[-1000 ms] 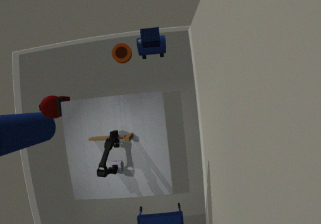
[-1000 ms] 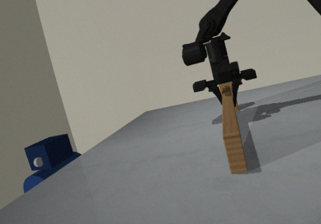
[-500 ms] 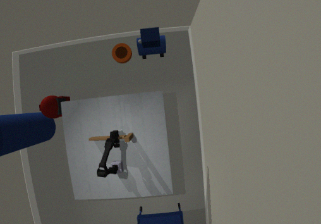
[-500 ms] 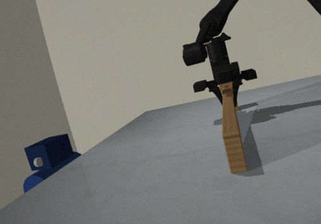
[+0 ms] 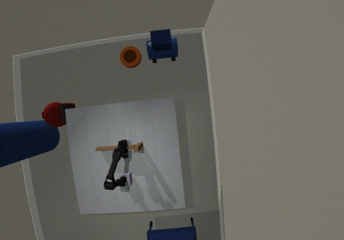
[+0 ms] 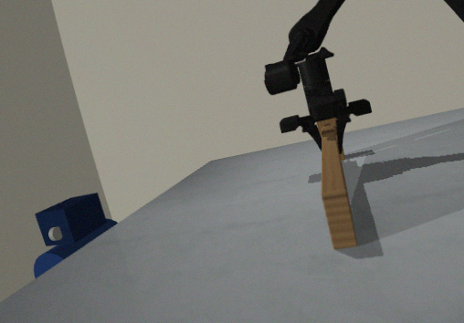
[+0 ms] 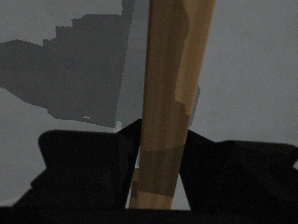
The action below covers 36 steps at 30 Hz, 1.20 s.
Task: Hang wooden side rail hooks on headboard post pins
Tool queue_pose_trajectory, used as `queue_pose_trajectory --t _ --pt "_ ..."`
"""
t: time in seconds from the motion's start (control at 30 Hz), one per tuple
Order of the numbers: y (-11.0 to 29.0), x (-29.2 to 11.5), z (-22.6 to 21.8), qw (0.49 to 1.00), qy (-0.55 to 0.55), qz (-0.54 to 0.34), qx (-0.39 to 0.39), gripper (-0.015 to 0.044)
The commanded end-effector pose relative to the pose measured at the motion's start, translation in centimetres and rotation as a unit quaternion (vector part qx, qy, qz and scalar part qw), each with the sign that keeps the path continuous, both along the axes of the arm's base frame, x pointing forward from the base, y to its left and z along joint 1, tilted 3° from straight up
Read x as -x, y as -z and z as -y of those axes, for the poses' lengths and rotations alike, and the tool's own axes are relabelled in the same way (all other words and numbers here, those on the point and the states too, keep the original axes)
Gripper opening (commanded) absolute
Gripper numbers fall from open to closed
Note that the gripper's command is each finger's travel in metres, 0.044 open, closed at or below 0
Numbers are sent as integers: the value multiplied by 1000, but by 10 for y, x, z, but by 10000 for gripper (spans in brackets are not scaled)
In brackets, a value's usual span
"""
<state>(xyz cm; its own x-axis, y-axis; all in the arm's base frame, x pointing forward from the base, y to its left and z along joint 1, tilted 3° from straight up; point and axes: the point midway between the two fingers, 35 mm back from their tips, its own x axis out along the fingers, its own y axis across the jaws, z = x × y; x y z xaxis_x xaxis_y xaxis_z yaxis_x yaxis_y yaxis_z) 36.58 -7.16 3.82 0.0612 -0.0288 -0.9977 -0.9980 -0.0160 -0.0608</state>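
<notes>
From your top view the arm covers the rail's middle; hooks, pins and post slot too small to tell. Wrist view crops the rail at the top edge. Exterior view cuts off the upper arm.

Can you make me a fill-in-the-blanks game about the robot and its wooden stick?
1. The gripper is shut on the wooden ____.
2. In the exterior view, the near end of the wooden side rail rests on the grey ____.
3. Seen from the top, the round thing beside the blue tank is coloured ____.
4. The robot's arm is coloured ____.

Missing words: side rail; table; orange; black
</notes>
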Motion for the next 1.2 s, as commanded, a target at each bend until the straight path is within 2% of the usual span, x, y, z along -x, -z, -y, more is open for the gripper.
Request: queue_pose_trajectory --t 0.0,1.17 --pt "-4 -1 1 1000 -2 4 2 0" --pt "-3 -3 5 1000 -2 4 2 0"
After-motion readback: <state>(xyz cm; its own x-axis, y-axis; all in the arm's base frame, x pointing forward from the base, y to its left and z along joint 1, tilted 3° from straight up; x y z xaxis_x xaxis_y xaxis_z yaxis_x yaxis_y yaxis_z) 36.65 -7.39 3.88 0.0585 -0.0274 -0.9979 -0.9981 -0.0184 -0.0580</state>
